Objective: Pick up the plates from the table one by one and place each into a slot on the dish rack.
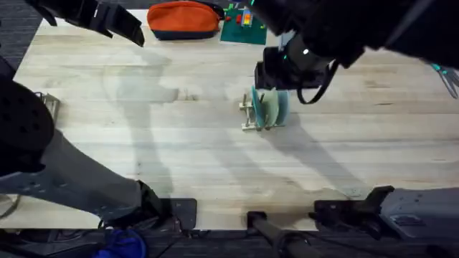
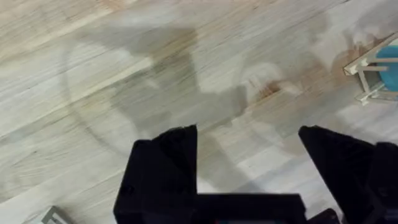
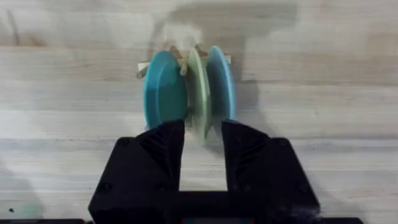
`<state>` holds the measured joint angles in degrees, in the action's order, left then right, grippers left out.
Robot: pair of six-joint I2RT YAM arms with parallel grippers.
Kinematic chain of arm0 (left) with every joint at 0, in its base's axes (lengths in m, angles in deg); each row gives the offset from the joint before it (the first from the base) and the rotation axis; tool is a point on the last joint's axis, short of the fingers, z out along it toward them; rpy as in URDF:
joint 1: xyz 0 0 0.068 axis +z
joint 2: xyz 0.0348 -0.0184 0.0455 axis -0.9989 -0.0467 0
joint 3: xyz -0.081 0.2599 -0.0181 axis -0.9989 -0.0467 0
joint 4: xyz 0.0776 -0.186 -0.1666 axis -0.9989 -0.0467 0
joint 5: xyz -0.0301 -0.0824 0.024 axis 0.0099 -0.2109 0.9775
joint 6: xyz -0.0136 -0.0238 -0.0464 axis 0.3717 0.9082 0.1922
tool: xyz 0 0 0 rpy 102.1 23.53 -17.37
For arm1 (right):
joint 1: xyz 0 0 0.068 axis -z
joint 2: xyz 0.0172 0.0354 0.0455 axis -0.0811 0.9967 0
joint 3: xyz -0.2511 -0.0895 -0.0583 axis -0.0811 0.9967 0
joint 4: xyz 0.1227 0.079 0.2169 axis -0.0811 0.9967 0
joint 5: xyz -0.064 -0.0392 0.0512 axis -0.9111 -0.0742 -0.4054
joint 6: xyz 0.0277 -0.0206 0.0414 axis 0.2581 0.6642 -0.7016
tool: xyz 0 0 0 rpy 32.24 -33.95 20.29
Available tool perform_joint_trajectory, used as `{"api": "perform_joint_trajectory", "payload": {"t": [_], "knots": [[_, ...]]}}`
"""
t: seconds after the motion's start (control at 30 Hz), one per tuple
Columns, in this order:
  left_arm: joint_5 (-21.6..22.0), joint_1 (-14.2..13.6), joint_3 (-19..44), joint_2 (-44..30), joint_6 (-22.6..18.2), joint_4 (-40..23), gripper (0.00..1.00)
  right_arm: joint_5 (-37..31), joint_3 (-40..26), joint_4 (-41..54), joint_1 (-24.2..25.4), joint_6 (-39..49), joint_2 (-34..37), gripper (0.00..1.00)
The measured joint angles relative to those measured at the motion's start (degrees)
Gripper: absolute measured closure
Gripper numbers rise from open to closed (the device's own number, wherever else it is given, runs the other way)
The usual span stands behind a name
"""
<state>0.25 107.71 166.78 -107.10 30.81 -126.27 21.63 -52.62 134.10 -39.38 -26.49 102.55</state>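
The small wooden dish rack point(image 1: 250, 115) stands near the middle of the table point(image 1: 143, 129). Three plates stand upright in it. In the right wrist view the pale cream-green plate point(image 3: 198, 87) sits in a slot between a teal plate and a light blue plate. My right gripper point(image 3: 204, 124) is open, its black fingers straddling the cream-green plate's rim with a small gap on each side. From overhead the right gripper point(image 1: 272, 84) hangs right at the rack's far side. My left gripper point(image 2: 249, 134) is open and holds nothing, hovering over bare wood; overhead it sits at the far left point(image 1: 129, 30).
An orange pouch point(image 1: 183, 18) and a green board with coloured pieces point(image 1: 242, 25) lie at the table's far edge. A metal object point(image 1: 50, 104) sits at the left edge. The rack's corner point(image 2: 373, 71) shows in the left wrist view.
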Motion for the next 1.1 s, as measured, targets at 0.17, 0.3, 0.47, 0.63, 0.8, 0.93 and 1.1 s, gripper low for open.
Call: {"api": "perform_joint_trajectory", "payload": {"t": [0.17, 0.3, 0.47, 0.63, 0.8, 0.93, 1.1], "knots": [[0.00, 0.00, 0.00, 0.00, 0.00, 0.00, 0.006, -2.45, -3.08, 1.91, 0.00, 1.78, -2.87, 0.407], [0.01, 0.00, 0.00, 0.02, 0.00, 0.00, 0.006, -4.10, -6.41, 3.26, 0.00, 5.27, -5.42, 0.024], [0.00, 0.00, 0.00, 0.00, 0.00, 0.00, 0.006, -5.19, -9.58, 4.35, 0.00, 11.45, -8.82, 0.008], [0.00, 0.00, 0.00, 0.00, 0.00, 0.00, 0.006, -8.63, -10.33, 4.82, 0.00, 16.44, -12.73, 0.008], [0.00, 0.00, 0.00, 0.00, 0.00, 0.00, 0.006, -11.37, -10.33, 5.21, 0.00, 19.67, -17.71, 0.007], [0.00, 0.00, 0.00, 0.00, 0.00, 0.00, 0.006, -12.51, -10.38, 8.13, 0.00, 23.29, -22.38, 0.007], [0.00, 0.00, 0.00, 0.00, 0.00, -0.01, 0.006, -14.19, -10.43, 13.97, 0.00, 25.54, -29.13, 0.007]]}}
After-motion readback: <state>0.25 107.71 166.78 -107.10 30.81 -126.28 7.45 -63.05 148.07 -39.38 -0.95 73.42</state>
